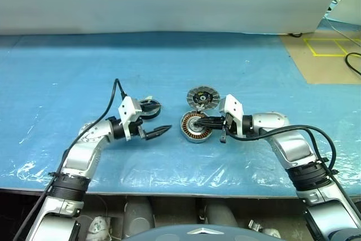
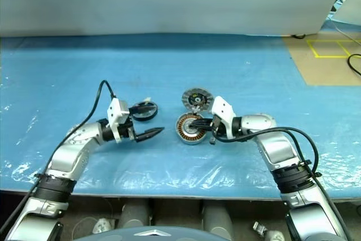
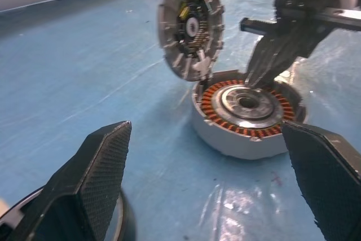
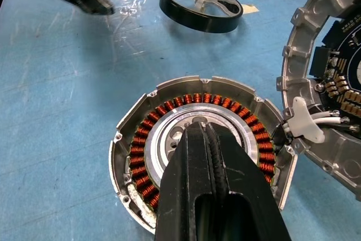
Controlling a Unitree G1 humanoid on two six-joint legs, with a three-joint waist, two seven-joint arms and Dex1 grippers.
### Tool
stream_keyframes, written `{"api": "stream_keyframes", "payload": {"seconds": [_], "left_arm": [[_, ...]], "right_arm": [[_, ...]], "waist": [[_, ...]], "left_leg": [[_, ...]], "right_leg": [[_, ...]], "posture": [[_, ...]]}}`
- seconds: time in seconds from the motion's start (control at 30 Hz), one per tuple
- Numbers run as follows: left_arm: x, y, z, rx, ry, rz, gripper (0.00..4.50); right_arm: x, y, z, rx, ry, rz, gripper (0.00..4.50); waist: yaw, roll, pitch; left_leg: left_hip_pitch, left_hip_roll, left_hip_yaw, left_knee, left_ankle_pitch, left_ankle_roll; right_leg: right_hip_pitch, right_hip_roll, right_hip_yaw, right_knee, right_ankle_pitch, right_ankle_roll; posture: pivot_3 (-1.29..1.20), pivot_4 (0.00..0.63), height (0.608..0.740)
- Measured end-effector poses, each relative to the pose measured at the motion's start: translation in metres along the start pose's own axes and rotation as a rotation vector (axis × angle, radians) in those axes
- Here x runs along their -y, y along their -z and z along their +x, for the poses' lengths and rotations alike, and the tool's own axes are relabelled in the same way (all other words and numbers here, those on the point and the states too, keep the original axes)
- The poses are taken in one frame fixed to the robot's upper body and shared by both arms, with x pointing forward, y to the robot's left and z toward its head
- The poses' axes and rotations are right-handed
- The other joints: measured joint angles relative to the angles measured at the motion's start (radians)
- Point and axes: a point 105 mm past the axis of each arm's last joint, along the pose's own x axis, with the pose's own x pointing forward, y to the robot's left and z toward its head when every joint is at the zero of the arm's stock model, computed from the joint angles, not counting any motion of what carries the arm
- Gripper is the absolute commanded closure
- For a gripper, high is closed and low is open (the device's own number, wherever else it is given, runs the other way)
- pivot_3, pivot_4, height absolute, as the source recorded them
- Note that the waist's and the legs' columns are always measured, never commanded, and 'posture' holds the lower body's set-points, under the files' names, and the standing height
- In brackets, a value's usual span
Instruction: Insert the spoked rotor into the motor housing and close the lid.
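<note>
Two grippers work around the motor housing [image 1: 196,126], which sits open on the blue sheet [image 1: 67,77] with its copper windings facing up. The right gripper [image 4: 206,139], fingers pressed together and holding nothing, rests its tip over the housing's pale centre, probably to steady it. The lid [image 1: 203,97] stands tilted at the housing's far edge, ribbed face showing, apparently tethered by wires. The spoked rotor [image 4: 201,5] lies flat, left of the housing. The left gripper [image 1: 155,124] hovers spread wide just beside the rotor, likely to grasp it.
</note>
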Motion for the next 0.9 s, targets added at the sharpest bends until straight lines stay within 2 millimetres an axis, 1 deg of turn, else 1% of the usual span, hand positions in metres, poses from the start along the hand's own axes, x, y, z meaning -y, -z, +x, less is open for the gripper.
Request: {"api": "stream_keyframes", "payload": {"seconds": [0.13, 0.17, 0.2, 0.3, 0.47, 0.63, 0.77, 0.87, 0.9], "left_arm": [[-0.009, -0.006, -0.006, 0.003, -0.019, 0.003, 0.0], [-0.011, -0.009, -0.007, 0.003, -0.017, 0.0, 0.39], [-0.013, -0.011, -0.008, -0.001, -0.013, -0.004, 0.65], [-0.021, -0.013, -0.015, -0.018, -0.016, -0.011, 1.65], [-0.034, -0.012, -0.023, -0.07, -0.009, -0.014, 1.65], [-0.044, -0.012, -0.028, -0.136, 0.021, -0.014, 1.65], [-0.053, -0.008, -0.026, -0.201, 0.057, -0.029, 1.65], [-0.062, -0.016, -0.021, -0.228, 0.092, -0.01, 1.65], [-0.065, -0.021, -0.019, -0.23, 0.1, -0.003, 2.01]], "right_arm": [[-0.003, 0.003, 0.0, -0.004, -0.003, 0.008, 4.48], [-0.003, 0.003, 0.0, -0.004, -0.002, 0.008, 4.5], [-0.003, 0.003, 0.0, -0.004, 0.0, 0.007, 4.5], [-0.002, 0.003, 0.0, -0.003, 0.006, 0.007, 4.5], [-0.006, 0.002, 0.001, 0.004, 0.002, 0.008, 4.5], [-0.015, -0.003, 0.002, 0.024, -0.022, 0.013, 4.5], [-0.018, -0.004, 0.001, 0.027, -0.028, 0.021, 4.5], [-0.02, -0.005, 0.001, 0.028, -0.026, 0.016, 4.5], [-0.02, -0.006, 0.001, 0.029, -0.023, 0.013, 4.5]], "waist": [[0.0, 0.0, 0.0], [0.0, 0.0, 0.0], [0.0, 0.0, 0.0], [-0.001, 0.0, 0.0], [0.001, 0.0, 0.0], [0.002, 0.0, 0.0], [0.002, 0.0, 0.0], [0.003, 0.0, 0.0], [0.003, 0.0, 0.0]], "left_leg": [[0.0, 0.0, 0.0, 0.0, 0.0, 0.0], [0.0, 0.0, 0.0, 0.0, 0.0, 0.0], [0.0, 0.0, 0.0, 0.0, 0.0, 0.0], [0.0, 0.0, 0.0, 0.0, 0.0, 0.0], [0.0, 0.0, 0.0, 0.0, 0.0, -0.001], [0.0, 0.0, 0.0, 0.0, 0.0, -0.001], [0.0, 0.0, 0.0, 0.0, 0.0, -0.001], [-0.001, 0.0, 0.0, 0.0, 0.0, -0.001], [-0.001, 0.0, 0.0, 0.0, 0.001, -0.001]], "right_leg": [[0.0, 0.0, 0.0, 0.0, 0.0, 0.0], [0.0, 0.0, 0.0, 0.0, 0.0, 0.0], [0.0, 0.0, 0.0, 0.0, 0.0, 0.0], [0.0, 0.0, 0.0, 0.0, 0.0, 0.0], [0.0, 0.0, 0.0, 0.0, 0.0, 0.0], [0.0, 0.0, 0.0, 0.0, 0.0, 0.0], [0.0, 0.0, 0.0, 0.0, 0.0, 0.0], [0.0, 0.0, 0.0, 0.0, 0.0, 0.0], [0.0, 0.0, 0.0, 0.0, 0.0, 0.0]], "posture": [[0.0, 0.15, 0.74], [0.0, 0.15, 0.74], [0.0, 0.15, 0.74], [0.0, 0.15, 0.74], [0.0, 0.15, 0.74], [0.0, 0.15, 0.74], [0.0, 0.15, 0.74], [0.0, 0.15, 0.74], [0.0, 0.15, 0.74]]}}
